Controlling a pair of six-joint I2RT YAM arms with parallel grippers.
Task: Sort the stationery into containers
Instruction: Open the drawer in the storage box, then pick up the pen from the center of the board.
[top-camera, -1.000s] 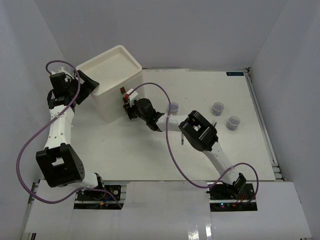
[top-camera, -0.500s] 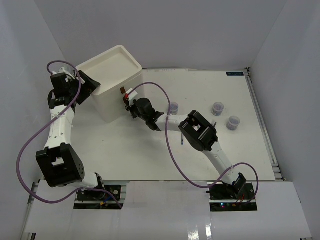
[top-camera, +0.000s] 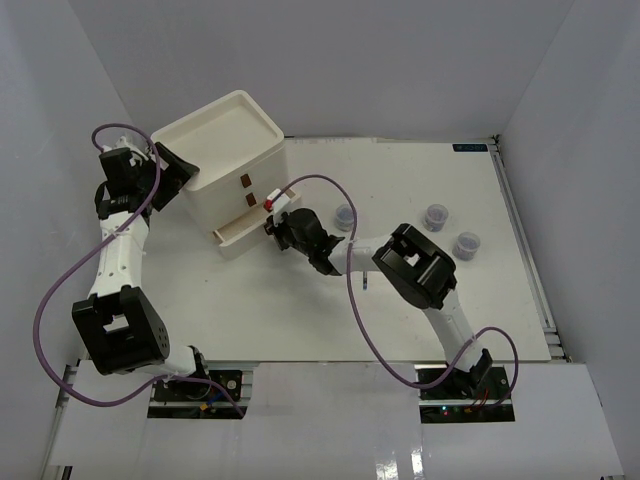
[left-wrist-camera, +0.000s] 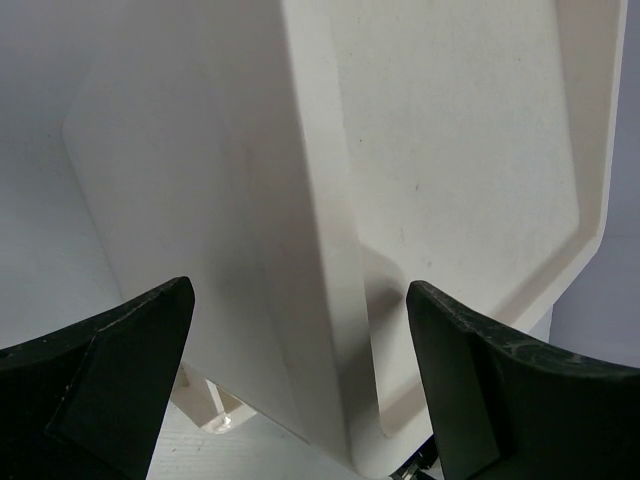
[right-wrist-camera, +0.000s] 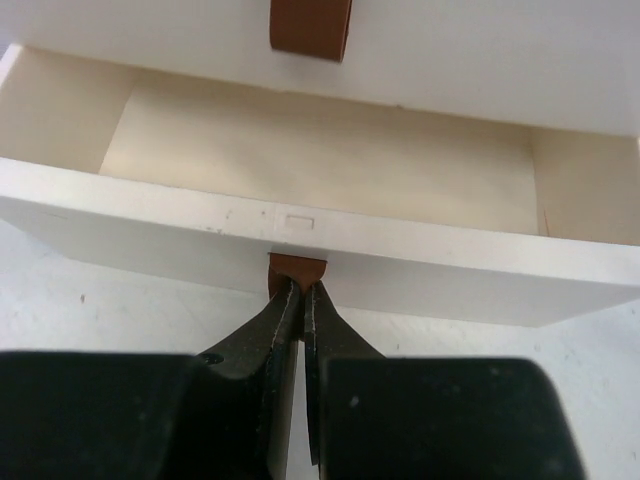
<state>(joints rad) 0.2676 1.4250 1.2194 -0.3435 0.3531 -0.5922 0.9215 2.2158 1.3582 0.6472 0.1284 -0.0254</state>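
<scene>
On the table (top-camera: 420, 310), three clear jars (top-camera: 346, 215) (top-camera: 435, 217) (top-camera: 466, 246) and one white drawer unit (top-camera: 222, 203).

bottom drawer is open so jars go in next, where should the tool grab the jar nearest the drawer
Take the jar across its round side wall, coming straight down from above. It stands upright and apart from the other two jars, so there is room on both sides. It looks short and wide, so a sideways approach would likely find little to pinch.
</scene>
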